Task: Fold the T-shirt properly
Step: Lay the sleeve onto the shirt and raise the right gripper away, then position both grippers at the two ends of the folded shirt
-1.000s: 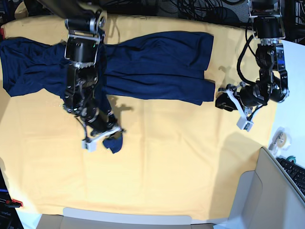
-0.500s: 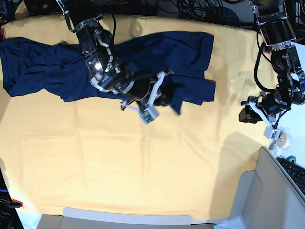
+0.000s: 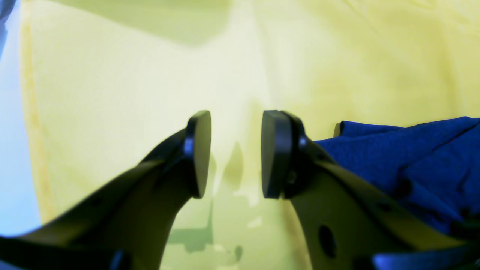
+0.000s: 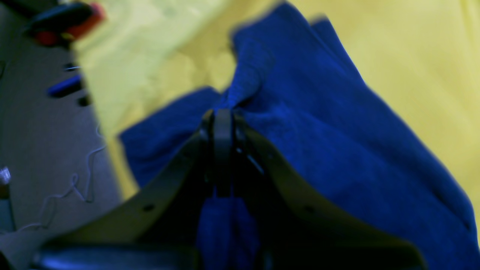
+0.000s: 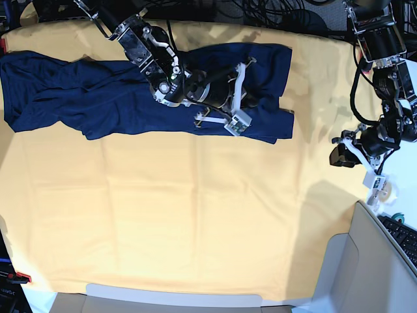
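Note:
The navy T-shirt (image 5: 65,91) lies stretched along the far side of the yellow cloth (image 5: 195,215). My right gripper (image 5: 251,98) reaches over its right half and is shut on a pinched fold of the fabric. The right wrist view shows the gripper (image 4: 223,116) closed on the blue T-shirt (image 4: 318,131), which drapes away from the jaws. My left gripper (image 5: 339,155) hangs open near the cloth's right edge, apart from the shirt. In the left wrist view the gripper (image 3: 236,153) holds nothing, and an edge of the T-shirt (image 3: 412,157) lies to its right.
A roll of tape (image 5: 384,189) and a keyboard (image 5: 404,238) sit off the cloth at the right. A grey box (image 5: 365,261) stands at the front right corner. Cables run along the back edge. A red clamp (image 5: 19,277) sits at the front left.
My right gripper has carried the held piece of shirt from the front left up and rightward over the shirt's body. My left arm has drawn back toward the right edge.

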`<state>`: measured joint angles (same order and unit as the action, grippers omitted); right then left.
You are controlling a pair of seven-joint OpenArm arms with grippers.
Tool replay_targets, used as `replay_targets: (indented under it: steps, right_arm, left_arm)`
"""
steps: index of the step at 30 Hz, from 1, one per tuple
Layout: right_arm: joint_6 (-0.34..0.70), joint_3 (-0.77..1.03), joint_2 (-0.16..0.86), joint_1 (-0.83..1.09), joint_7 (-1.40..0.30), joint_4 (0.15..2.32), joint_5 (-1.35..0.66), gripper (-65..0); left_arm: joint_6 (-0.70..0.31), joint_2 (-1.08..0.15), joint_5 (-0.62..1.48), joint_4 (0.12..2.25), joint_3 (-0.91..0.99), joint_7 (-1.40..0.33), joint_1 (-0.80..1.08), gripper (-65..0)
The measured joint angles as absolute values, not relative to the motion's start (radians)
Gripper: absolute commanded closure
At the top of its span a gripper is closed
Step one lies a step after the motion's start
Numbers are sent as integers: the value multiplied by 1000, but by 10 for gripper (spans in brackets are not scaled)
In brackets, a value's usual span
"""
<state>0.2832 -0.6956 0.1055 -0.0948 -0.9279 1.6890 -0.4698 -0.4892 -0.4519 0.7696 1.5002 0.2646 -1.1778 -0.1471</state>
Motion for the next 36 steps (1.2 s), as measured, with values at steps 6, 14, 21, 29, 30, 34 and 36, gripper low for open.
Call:
replay_targets:
  steps: [6,14,21,29,30,34,36]
  right_arm:
    - [284,-699,101,-94,-931,1682,-474,-337]
    - [287,-700,93,-156,-934,1778,-470,-392]
    - [297,-551,64,-162,-913,1925,-500,-391]
    - [200,-142,160,10,-931,1916,-485,-393]
    - [195,-83,154,32,-929,1919,-489,-393]
    - [183,120,162,101,-925,1945,-468,-393]
    - [186,183,160,125,-928,1969,-471,-393]
  left_arm:
    - [-489,-452,769,1500,265,-1178,-147,-222]
    - [-489,-452,769,1500,264,-1178,-147,-222]
    - [-491,-452,775,1500,263,-1201,-143,-224]
    - [-602,-390,968,1504,387,-1386,-96,-224]
    - [-602,-391,982,1504,400,-1388,-81,-224]
    - [-599,-402,1060,1503,415,-1387,-39,-224]
    - [-600,-398,1102,1503,409,-1387,-6,-224]
